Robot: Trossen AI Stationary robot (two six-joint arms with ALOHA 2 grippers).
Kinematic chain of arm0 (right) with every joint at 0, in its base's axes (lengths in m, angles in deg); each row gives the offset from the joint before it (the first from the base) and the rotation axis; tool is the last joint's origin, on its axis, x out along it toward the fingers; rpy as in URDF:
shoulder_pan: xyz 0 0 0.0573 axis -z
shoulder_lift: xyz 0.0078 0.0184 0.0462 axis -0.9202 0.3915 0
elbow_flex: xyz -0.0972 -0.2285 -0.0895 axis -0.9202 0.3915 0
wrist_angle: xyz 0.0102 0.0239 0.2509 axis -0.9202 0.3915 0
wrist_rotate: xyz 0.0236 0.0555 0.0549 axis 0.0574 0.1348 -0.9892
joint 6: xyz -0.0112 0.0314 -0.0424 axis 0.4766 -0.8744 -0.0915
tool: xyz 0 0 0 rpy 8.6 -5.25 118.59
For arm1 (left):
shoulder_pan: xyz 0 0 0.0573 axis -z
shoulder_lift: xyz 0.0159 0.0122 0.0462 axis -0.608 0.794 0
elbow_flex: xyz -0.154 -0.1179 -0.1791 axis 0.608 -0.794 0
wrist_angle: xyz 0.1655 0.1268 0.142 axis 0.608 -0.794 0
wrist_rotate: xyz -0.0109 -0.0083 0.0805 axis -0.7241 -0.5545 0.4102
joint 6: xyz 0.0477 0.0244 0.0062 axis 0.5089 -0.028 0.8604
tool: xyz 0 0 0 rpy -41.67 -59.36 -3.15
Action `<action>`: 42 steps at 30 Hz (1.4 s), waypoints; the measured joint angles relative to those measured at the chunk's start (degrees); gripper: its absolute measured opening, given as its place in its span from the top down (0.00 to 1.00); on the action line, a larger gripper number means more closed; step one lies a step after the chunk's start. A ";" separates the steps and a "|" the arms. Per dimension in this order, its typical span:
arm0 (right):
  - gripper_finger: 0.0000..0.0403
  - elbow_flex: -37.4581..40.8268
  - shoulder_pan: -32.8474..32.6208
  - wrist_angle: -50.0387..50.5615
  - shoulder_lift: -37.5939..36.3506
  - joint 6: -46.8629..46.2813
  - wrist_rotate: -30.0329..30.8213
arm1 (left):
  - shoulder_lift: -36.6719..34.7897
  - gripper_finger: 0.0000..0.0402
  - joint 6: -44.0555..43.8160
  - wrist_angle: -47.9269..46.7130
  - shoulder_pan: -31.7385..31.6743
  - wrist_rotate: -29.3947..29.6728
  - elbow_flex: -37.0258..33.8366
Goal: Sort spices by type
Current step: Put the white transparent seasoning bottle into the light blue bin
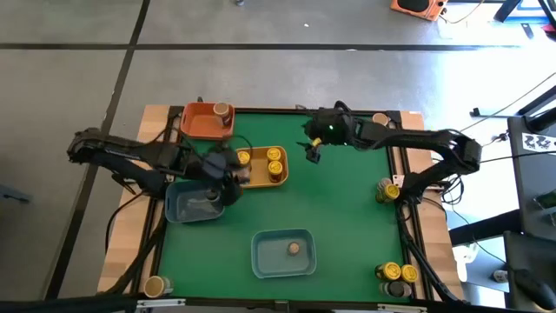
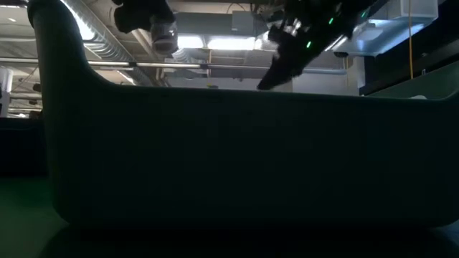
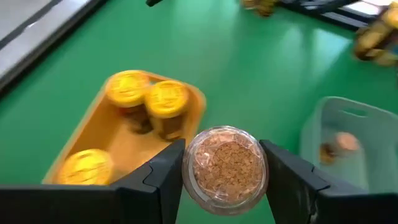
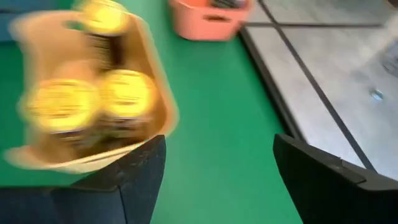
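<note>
Green desk [image 1: 347,209]: left hand [image 3: 225,171] clamps a jar [image 3: 226,168], probably carrying it traywards; right hand [image 4: 214,168] open, empty.

Low view mostly blocked by dark tray wall [image 2: 237,158]; jars behind hidden.

My workspace a lab or industrial test hall, my green-topped desk [image 1: 347,209] on bare grey concrete floor [image 1: 78,78], cables [image 1: 434,196] trailing off its edge, exposed ceiling ducts and strip lights [image 2: 208,43] overhead behind me
</note>
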 joint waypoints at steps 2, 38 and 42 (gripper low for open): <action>0.26 -0.02 -3.22 1.72 -1.79 -0.41 -0.02 | 1.20 0.56 -1.51 3.03 1.64 0.04 -0.51; 0.26 0.00 -60.91 19.29 -1.68 -40.31 21.90 | 41.75 0.56 -8.08 28.51 23.38 4.67 15.12; 0.26 0.00 -64.80 19.39 0.42 -44.49 24.69 | 43.45 0.56 -10.82 26.89 22.93 5.59 15.12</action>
